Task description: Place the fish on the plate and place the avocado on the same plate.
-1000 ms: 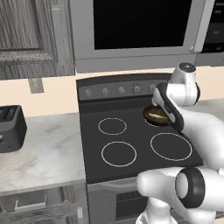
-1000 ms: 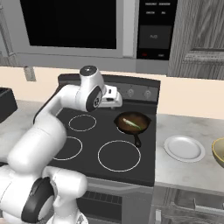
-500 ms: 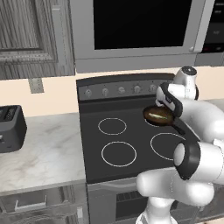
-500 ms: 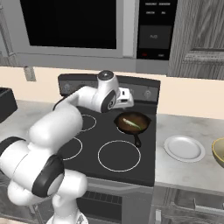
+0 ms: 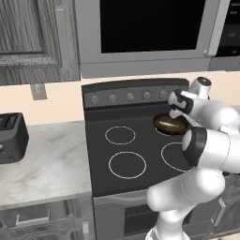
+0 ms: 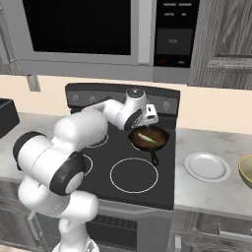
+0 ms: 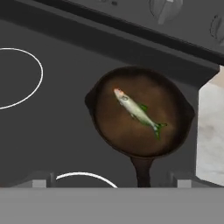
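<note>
The fish [image 7: 137,111], slim and greenish-yellow, lies slantwise in a dark frying pan [image 7: 114,136] on the stove's back right burner; the fish [image 6: 147,139] also shows in the right base view. My gripper [image 7: 112,181] hovers above the pan, open, with nothing between its fingertips [image 7: 43,179]. Right of the stove, the white plate [image 6: 207,166] sits bare on the counter. The avocado is out of view.
A yellowish bowl [image 6: 247,170] stands at the counter's right edge past the plate. The pan's handle [image 7: 141,168] points toward the stove's front. A black toaster [image 5: 11,138] sits on the left counter. The stove's knob panel [image 5: 136,96] rises just behind the pan, with a microwave above.
The arm has swung rightward and the hand now sits over the pan's back edge. The jaws stayed open. The fish and pan have not moved.
</note>
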{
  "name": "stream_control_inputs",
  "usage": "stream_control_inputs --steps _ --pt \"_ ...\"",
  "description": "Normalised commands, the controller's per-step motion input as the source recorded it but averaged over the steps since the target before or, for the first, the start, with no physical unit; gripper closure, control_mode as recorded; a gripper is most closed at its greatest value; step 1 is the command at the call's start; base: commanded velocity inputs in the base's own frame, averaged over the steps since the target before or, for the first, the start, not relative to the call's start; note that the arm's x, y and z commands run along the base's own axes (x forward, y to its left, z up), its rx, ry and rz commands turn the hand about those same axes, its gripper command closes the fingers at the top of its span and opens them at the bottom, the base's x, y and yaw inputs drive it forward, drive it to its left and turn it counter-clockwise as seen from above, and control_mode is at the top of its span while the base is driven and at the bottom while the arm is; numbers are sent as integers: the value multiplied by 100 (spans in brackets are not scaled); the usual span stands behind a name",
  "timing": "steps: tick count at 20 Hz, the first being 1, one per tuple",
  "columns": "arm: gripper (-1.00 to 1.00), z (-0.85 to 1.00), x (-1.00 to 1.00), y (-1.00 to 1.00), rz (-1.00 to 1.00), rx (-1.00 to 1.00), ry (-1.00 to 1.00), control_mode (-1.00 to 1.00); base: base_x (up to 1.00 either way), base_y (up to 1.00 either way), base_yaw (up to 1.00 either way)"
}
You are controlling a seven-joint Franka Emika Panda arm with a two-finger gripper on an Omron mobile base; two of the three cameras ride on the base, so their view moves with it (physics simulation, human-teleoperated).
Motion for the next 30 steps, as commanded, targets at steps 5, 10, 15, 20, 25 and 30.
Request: stream_control_inputs --steps 5,10,15,20,25,30 --pt "-100 -40 48 0 13 -6 21 -100 0 0 0" --pt "-100 -33 42 -10 12 -1 9 -100 0 0 0" --pt "-100 -35 36 -21 12 0 2 -100 0 0 0" --pt "-100 -45 30 -9 11 0 5 -100 0 0 0" --pt "-100 -42 34 -2 8 -1 5 -100 0 0 0" --pt "-100 -34 46 0 9 -6 3 -100 0 0 0"
